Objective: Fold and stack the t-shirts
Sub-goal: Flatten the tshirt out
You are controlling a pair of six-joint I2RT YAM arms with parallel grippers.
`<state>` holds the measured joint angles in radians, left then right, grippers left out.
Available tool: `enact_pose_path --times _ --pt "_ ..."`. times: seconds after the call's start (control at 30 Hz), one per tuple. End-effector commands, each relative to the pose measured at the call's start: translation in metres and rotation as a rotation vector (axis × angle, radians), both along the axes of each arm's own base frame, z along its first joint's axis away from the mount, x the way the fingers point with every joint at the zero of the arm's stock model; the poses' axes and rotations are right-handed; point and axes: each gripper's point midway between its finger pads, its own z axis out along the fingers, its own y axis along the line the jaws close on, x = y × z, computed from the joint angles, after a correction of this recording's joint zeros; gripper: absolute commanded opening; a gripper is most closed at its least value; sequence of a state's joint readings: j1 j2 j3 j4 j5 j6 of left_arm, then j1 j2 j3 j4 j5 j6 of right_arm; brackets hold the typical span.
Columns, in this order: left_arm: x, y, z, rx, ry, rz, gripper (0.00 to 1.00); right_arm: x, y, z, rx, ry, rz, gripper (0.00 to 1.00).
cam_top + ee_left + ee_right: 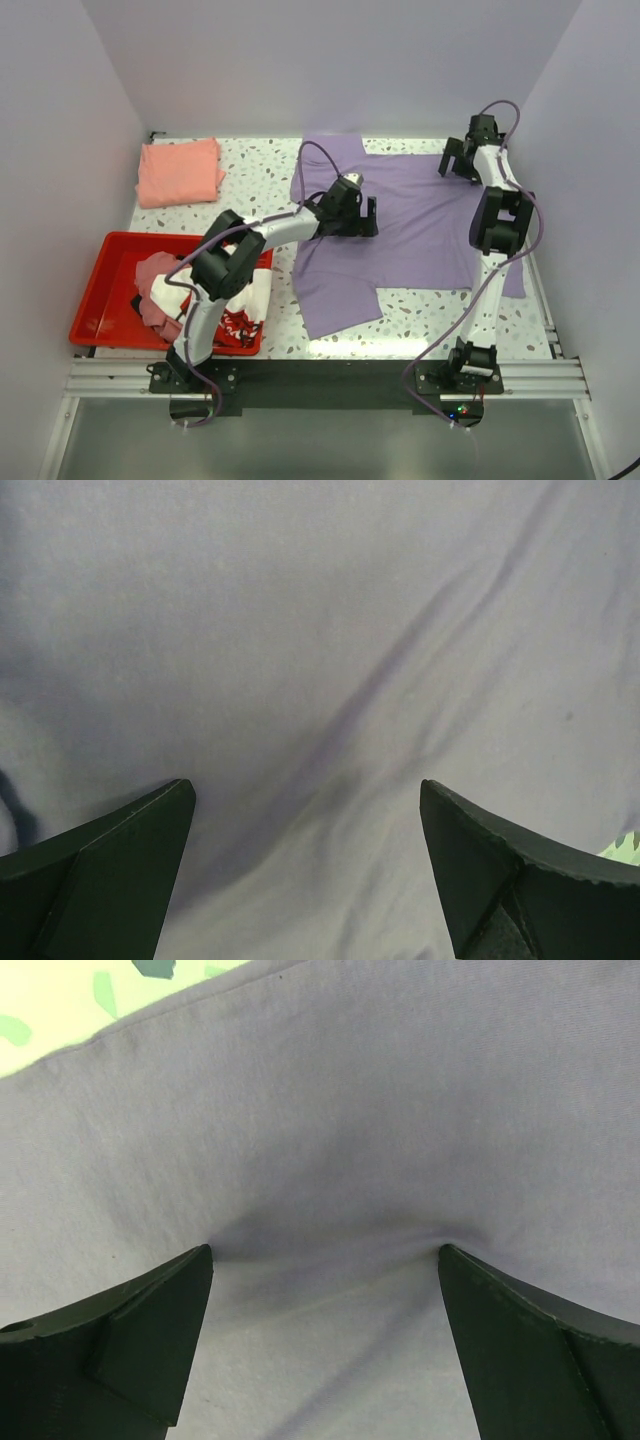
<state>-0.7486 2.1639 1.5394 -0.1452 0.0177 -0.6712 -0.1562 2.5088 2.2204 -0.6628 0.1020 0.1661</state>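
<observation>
A lavender-purple t-shirt [420, 205] lies spread flat over the middle and right of the table. My left gripper [364, 217] is down on its left part, jaws open, with only purple cloth [320, 630] between the fingers [110, 870]. At the shirt's far right edge my right gripper [453, 162] is open too. Both of its fingertips [150, 1340] press into the cloth [330, 1140], dimpling it, close to the hem. A folded salmon-pink t-shirt [180, 172] rests at the far left. More t-shirts, dusty pink [158, 283] and white with red print [247, 308], are heaped in the red tray.
The red plastic tray [110, 285] sits at the near left, beside the left arm's base. White walls close in the table on the left, back and right. Speckled tabletop [60, 1000] shows just past the purple hem in the right wrist view.
</observation>
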Motion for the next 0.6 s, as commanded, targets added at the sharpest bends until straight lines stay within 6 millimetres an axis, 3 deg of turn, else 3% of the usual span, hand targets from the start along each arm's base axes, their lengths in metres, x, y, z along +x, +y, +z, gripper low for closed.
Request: enact_pose_path --times 0.0,0.1,0.13,0.2,0.27,0.3,0.33,0.37,0.43,0.5,0.57 --pt "-0.017 0.001 0.014 0.003 0.022 0.003 1.00 0.011 0.001 0.013 0.042 -0.043 0.047 0.99" --pt "-0.024 -0.001 0.017 0.005 0.029 0.003 1.00 0.020 0.012 0.047 0.079 -0.124 0.105 0.99" --pt "-0.027 -0.002 0.020 0.003 0.028 0.000 1.00 0.020 0.018 0.067 0.078 -0.154 0.147 0.99" --pt "-0.026 0.000 0.032 0.014 -0.007 0.017 1.00 0.017 0.029 0.087 0.075 -0.184 0.204 0.99" --pt "-0.022 0.005 0.040 0.035 -0.041 0.036 1.00 0.008 0.037 0.117 0.037 -0.232 0.236 0.99" --pt "-0.019 0.005 0.054 0.031 -0.065 0.046 1.00 0.004 0.041 0.124 0.030 -0.247 0.246 0.99" --pt "-0.016 0.009 0.060 0.047 -0.081 0.050 1.00 -0.005 0.051 0.115 0.035 -0.221 0.268 0.99" --pt "-0.018 0.014 0.060 0.078 -0.074 0.057 1.00 -0.010 0.055 0.140 0.019 -0.269 0.277 0.99" --pt "-0.012 0.026 0.078 0.101 -0.121 0.105 1.00 -0.026 0.068 0.134 -0.013 -0.233 0.282 0.99" --pt "-0.010 0.037 0.093 0.121 -0.172 0.124 1.00 -0.040 0.081 0.150 -0.044 -0.239 0.291 0.99" --pt "-0.005 0.049 0.106 0.144 -0.225 0.140 1.00 -0.063 0.097 0.135 -0.086 -0.175 0.260 0.99"
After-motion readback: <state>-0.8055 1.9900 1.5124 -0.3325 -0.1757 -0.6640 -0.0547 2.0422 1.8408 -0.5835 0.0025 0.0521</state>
